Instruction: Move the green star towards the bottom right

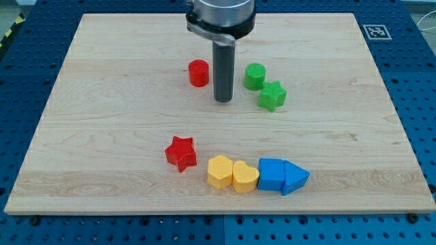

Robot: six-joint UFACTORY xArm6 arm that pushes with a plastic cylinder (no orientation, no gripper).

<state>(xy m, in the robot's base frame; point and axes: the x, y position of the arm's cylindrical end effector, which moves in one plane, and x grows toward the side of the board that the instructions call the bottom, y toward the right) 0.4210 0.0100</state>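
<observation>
1. My tip (223, 100) rests on the wooden board (102, 102), in its upper middle part. It is a bare rod end with no jaws, and it touches no block.
2. The red cylinder (198, 73) stands just to the view's left of the rod, slightly above the tip.
3. The green cylinder (255, 76) stands just to the view's right of the rod, also above the tip.
4. The green star (272, 96) lies to the view's right of the tip at about the same height, apart from it, and close against the green cylinder's lower right.
5. Well below, the red star (181, 152) sits alone.
6. To its right runs a touching row: yellow hexagon-like block (220, 171), yellow heart (245, 177), blue square-ish block (270, 174), blue triangle (295, 177).
</observation>
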